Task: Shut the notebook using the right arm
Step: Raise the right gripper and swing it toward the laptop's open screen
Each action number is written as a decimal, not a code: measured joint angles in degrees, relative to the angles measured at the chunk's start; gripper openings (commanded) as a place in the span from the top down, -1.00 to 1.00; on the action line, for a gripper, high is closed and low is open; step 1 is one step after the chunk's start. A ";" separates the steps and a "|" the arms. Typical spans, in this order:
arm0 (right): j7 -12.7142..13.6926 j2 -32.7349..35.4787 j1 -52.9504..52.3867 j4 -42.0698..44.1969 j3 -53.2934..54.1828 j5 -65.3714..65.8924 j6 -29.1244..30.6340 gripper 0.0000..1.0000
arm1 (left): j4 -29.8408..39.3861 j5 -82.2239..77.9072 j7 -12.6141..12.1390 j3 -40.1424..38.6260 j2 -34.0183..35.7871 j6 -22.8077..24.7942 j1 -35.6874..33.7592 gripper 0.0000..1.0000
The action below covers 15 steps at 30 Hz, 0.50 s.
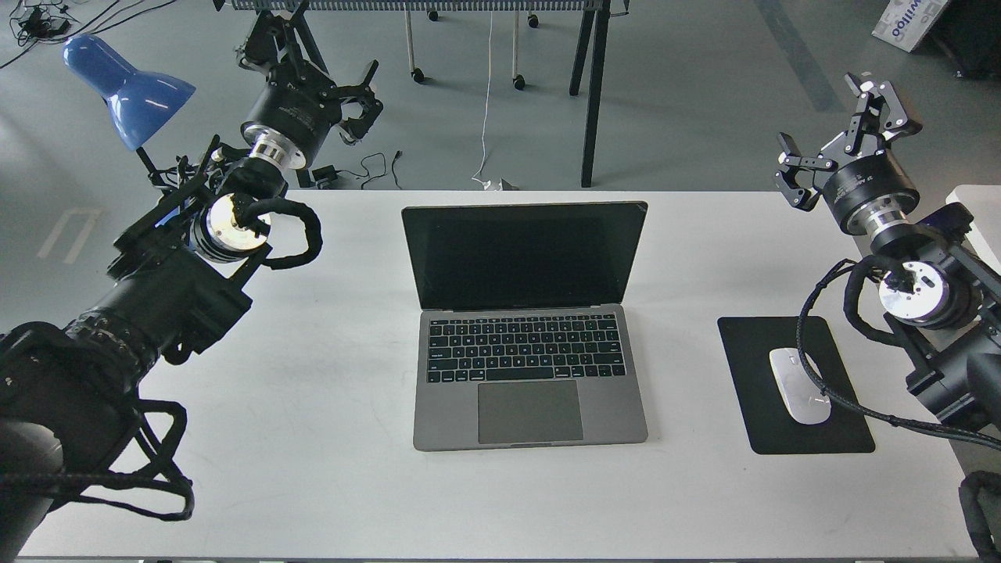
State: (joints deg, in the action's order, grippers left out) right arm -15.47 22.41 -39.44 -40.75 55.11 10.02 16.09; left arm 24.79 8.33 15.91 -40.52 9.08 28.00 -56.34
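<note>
Slim space-grey metal notebook [530, 324] sits open at desk centre; black right arm's fingers [841, 133] hover spread, empty, at two o'clock, approach not yet begun; next, reach behind the lid.

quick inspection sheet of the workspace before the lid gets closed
surface: white table, bare around the laptop
job's things: notebook open, screen dark and upright, centred
clutter: white mouse on black mouse pad at right
grippers: right tool open, raised beyond the table's far right corner; left tool open, raised by the blue lamp
cables: braided cable from the right arm crosses the mouse
surroundings: grey floor, loose floor leads, table legs
</note>
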 measured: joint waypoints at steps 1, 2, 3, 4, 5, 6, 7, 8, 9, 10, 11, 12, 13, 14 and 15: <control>0.00 0.00 -0.03 -0.01 0.00 0.00 0.00 -1.00 | 0.00 0.01 0.02 0.00 0.01 0.00 0.00 -1.00; 0.00 0.00 -0.06 -0.03 -0.01 0.00 0.01 -1.00 | 0.00 0.01 0.06 0.00 0.01 0.00 0.00 -1.00; 0.00 0.00 -0.09 -0.07 -0.04 0.00 0.05 -1.00 | 0.00 0.01 0.07 0.00 0.00 0.00 0.00 -1.00; 0.00 0.00 -0.13 -0.11 -0.06 0.00 0.18 -1.00 | 0.00 0.01 0.08 0.00 -0.04 0.00 0.00 -1.00; 0.00 0.00 -0.19 -0.16 -0.07 0.00 0.43 -1.00 | 0.00 0.01 0.08 0.00 -0.07 0.00 0.00 -1.00; 0.00 0.00 -0.30 -0.21 -0.07 0.00 0.88 -1.00 | 0.00 0.01 0.08 -0.01 -0.07 0.00 0.00 -1.00; 0.00 0.02 -0.45 -0.23 -0.06 0.00 1.36 -1.00 | 0.00 0.01 0.08 -0.03 -0.06 0.00 0.00 -1.00; 0.00 0.09 -0.72 -0.25 -0.01 -0.02 1.96 -1.00 | 0.00 0.01 0.08 -0.05 -0.03 0.00 0.00 -1.00; 0.00 0.18 -1.12 -0.25 0.09 -0.05 2.54 -1.00 | 0.00 0.01 0.08 -0.07 0.01 0.00 0.00 -1.00; 0.00 0.23 -1.44 -0.25 0.20 -0.08 3.00 -1.00 | 0.00 0.01 0.08 -0.08 0.03 0.00 0.00 -1.00; -0.01 0.24 -1.66 -0.25 0.24 -0.08 3.25 -1.00 | 0.00 0.01 0.08 -0.09 0.04 0.00 0.00 -1.00; 0.00 0.24 -1.89 -0.24 0.24 -0.07 3.44 -1.00 | 0.00 0.01 0.05 -0.09 0.04 0.00 0.00 -1.00; 0.00 0.30 -2.24 -0.19 0.08 -0.01 3.61 -1.00 | 0.00 0.01 0.03 -0.09 0.05 0.00 0.00 -1.00; 0.00 0.38 -2.69 -0.14 -0.24 0.17 3.70 -1.00 | 0.00 0.01 0.01 -0.09 0.05 0.00 0.00 -1.00; 0.01 0.49 -3.27 -0.10 -0.90 0.46 3.79 -1.00 | 0.00 0.01 0.00 -0.09 0.05 0.00 0.00 -1.00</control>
State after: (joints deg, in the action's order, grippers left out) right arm -15.46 22.90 -42.72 -40.85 54.21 10.48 19.87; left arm 24.79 8.34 15.91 -40.61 9.13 28.00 -56.34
